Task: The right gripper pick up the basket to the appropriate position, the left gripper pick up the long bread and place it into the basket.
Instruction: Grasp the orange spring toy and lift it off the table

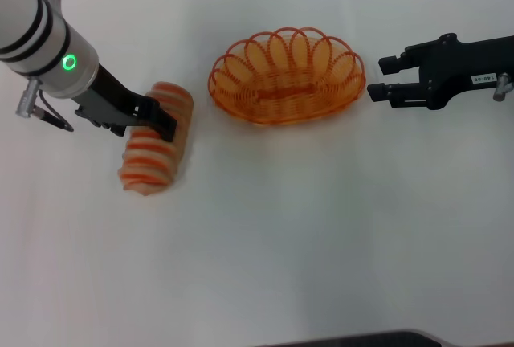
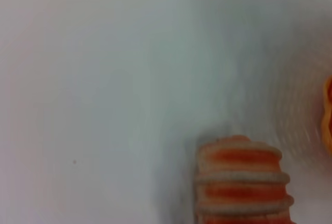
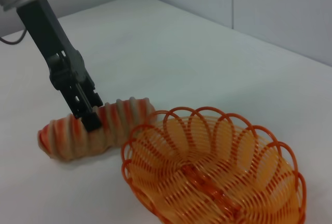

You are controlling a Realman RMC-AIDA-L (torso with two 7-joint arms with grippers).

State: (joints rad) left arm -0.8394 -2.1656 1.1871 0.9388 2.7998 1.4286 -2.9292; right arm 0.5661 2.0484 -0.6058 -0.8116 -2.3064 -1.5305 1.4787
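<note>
Bench (image 1: 321, 234), white, carries basket (image 1: 286, 76) near far edge, centre, apart from both arms. Long bread (image 1: 157, 136) lies twd left edge. Left claw (image 1: 163, 120) is down over its middle, fingers either side, looks clamped on it. Right claw (image 1: 383, 77) waits just beside basket, fingers apart. Step: bread pickup; next calls for lift, carry to basket.

The basket (image 1: 287, 78) looked like glossy orange plastic wire, looped and ribbed. The long bread (image 1: 155, 138) had a matt, soft, ridged surface of pale tan and orange-red. The table (image 1: 281, 226) was smooth matt white. Both tools, left (image 1: 165, 122) and right (image 1: 384, 77), were matt black
</note>
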